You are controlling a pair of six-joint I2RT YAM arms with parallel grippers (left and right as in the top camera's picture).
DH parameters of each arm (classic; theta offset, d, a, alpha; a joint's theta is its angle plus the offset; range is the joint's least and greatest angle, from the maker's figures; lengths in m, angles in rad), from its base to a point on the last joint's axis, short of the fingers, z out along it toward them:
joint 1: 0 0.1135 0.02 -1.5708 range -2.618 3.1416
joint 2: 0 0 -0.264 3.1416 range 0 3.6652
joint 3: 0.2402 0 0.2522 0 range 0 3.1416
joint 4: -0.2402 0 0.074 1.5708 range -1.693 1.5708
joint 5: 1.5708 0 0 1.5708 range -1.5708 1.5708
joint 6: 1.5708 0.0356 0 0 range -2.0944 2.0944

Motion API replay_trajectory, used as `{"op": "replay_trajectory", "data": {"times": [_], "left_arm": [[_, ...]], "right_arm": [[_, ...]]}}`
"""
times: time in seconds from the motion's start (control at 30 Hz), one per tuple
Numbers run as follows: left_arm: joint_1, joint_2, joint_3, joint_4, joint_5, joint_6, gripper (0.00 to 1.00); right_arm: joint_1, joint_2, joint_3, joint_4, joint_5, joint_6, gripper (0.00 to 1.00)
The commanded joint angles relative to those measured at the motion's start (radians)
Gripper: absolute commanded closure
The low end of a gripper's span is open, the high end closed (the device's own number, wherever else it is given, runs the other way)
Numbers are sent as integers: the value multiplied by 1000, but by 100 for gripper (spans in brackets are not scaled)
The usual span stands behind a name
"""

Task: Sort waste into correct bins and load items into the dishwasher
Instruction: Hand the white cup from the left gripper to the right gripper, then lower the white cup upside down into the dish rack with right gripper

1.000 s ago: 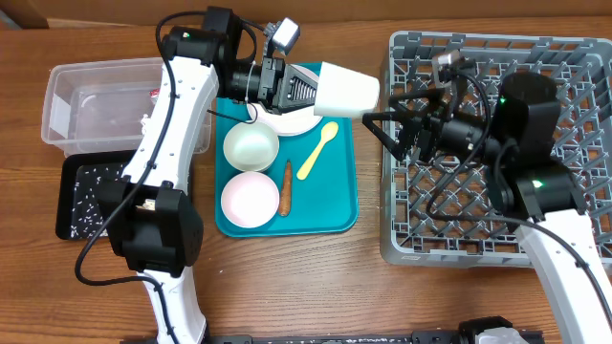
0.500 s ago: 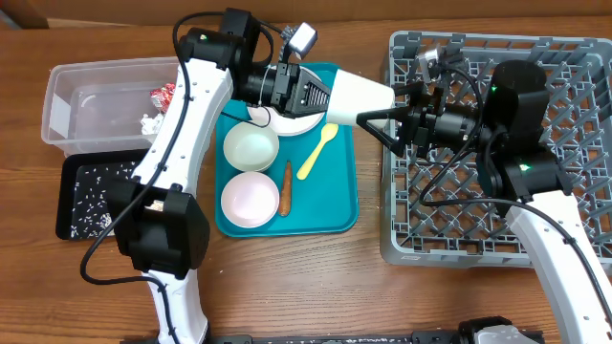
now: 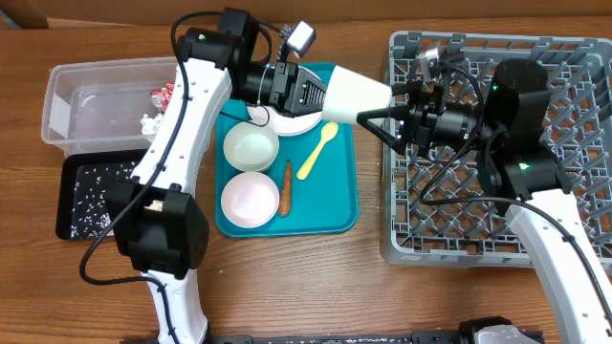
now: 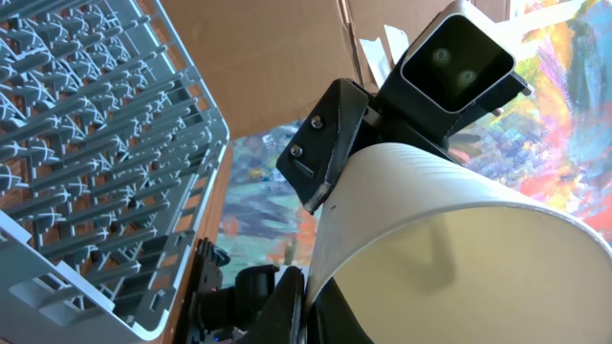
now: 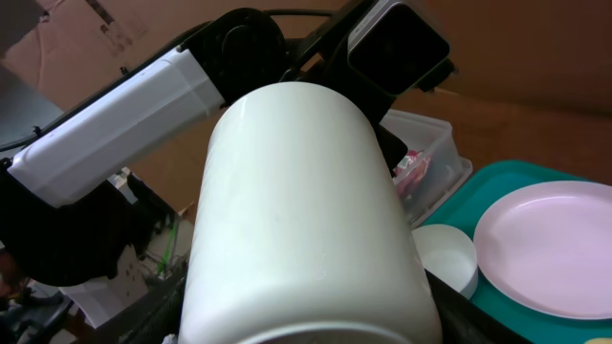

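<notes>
A white cup [image 3: 356,94] lies sideways in the air between the teal tray [image 3: 335,205] and the grey dish rack [image 3: 574,67]. My left gripper [image 3: 320,93] is shut on its rim, one finger inside and one outside, as the left wrist view shows [image 4: 311,306]. My right gripper [image 3: 378,103] is shut on the cup's base end. In the right wrist view the cup [image 5: 306,210] fills the space between the fingers [image 5: 311,320]. On the tray lie the pink plate [image 3: 296,122], two bowls [image 3: 251,147] [image 3: 251,199], a yellow spoon [image 3: 317,151] and a carrot [image 3: 286,187].
The clear tub [image 3: 72,100] at the far left holds the red wrapper [image 3: 163,94] and a napkin [image 3: 148,122]. The black tray [image 3: 81,196] in front of it holds rice grains. The dish rack also shows in the left wrist view [image 4: 86,143].
My left gripper carried the cup right, toward the rack, and my right gripper moved left until its fingers came around the cup's base. In the last half second almost nothing moved.
</notes>
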Motion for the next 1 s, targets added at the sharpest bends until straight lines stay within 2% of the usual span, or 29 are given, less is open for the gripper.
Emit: {"op": "replay_trajectory", "data": {"times": [0.0,0.1,0.37,0.7,0.8,0.97], "left_arm": [[-8,-1,18,-3,17,22,91],[-8,-1,18,-3,7,21,79],[-6,-1,18,-6,-8,22,78],[-5,-1,18,-6,-158,21,79],[-4,-1,18,-6,-220,9,79],[-4,-1,18,-2,-383,-37,79]], "right_arm": [[-1,-7,14,29,-20,-4,39],[-8,-16,14,39,-20,-4,39],[-84,-73,14,10,-20,-3,39],[-326,-164,14,-234,9,-21,40],[-364,-193,15,-391,132,-77,39],[-367,-240,18,-678,540,-97,39]]}}
